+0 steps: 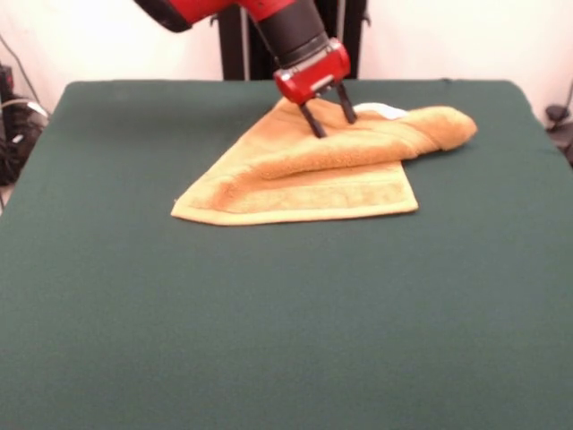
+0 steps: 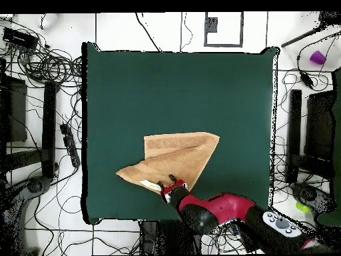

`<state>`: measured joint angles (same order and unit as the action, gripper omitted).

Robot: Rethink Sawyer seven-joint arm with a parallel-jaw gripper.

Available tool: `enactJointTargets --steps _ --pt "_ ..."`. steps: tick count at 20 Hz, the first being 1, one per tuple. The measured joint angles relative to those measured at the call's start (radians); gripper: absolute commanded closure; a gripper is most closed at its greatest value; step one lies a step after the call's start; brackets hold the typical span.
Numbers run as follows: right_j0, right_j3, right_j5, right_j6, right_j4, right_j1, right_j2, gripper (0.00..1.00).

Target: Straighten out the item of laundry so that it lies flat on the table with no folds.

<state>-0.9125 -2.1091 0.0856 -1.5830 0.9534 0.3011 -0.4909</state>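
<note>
1. Nearest in the front view is a broad bare stretch of the table (image 1: 286,340), dark green cloth filling the whole lower half of the frame.
2. Just above centre lies the towel (image 1: 304,175), mustard-yellow terry, resting on the table a little right of middle. Its lower layer lies flat, with a straight front hem and a woven band running along it.
3. An upper layer is doubled over that one along a diagonal crease, ending in a rolled lobe at the right of the frame. A small white tag (image 1: 383,109) peeks out at the towel's far edge.
4. The pincer (image 1: 328,115) stands on the far part of the towel, its two dark fingers (image 1: 312,121) spread apart and pressing down into the cloth; nothing is pinched between them yet.
5. In the overhead view the towel (image 2: 174,159) sits in the lower middle of the table (image 2: 133,87), with the pincer (image 2: 171,181) at its lower edge.
6. Handling, as I judge it: the towel is light, soft and limp, with grippy pile, so it will sag and drag, not slide stiffly. The best hold looks like the free corner of the folded-over layer, peeled back off the crease.
</note>
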Motion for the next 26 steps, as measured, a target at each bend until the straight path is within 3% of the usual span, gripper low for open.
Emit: enactJointTargets --steps 16,26 --pt "-0.033 -0.008 -0.017 0.129 -0.022 -0.015 -0.001 0.00" --pt "0.074 0.003 -0.031 0.211 -0.029 0.044 0.054 0.00"
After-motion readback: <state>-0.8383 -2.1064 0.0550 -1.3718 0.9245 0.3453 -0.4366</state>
